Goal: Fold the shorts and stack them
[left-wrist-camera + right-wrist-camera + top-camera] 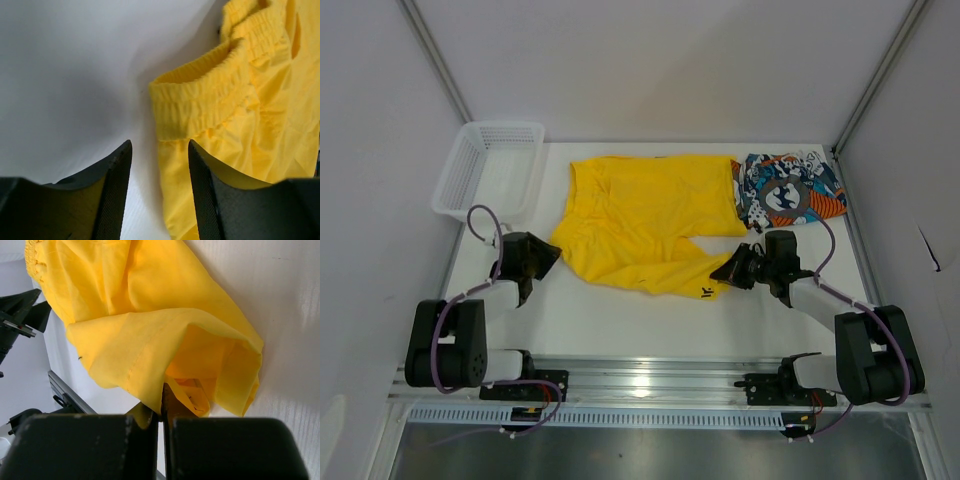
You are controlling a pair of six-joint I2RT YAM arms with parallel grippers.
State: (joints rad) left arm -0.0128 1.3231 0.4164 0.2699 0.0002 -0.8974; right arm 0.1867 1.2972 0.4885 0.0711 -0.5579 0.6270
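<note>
Yellow cloth takes up the middle of the white table. It is a pair of plain, thin, bright yellow shorts, spread out with the waist to the left and the legs running right. The fabric looks smooth and lightly creased. The elastic waistband is gathered into fine ribs. At the far right, touching one yellow leg, sits a smaller folded pair of printed shorts in a busy blue, orange, black and white pattern. A rectangular white plastic mesh basket stands at the far left, apart from the cloth.

The left arm lies low along the table, elbow back and wrist pointing at the near corner of the waistband. The left gripper has its black ridged fingers parted and holds nothing, its tips just beside the waistband edge.

The right arm stretches low from its base toward the middle. The right gripper is clenched on the hem of the near leg. From its wrist camera, that leg opening gapes like a loose pocket just above the closed fingers.

A small dark mark sits on the yellow hem near the right gripper, too small to read.
</note>
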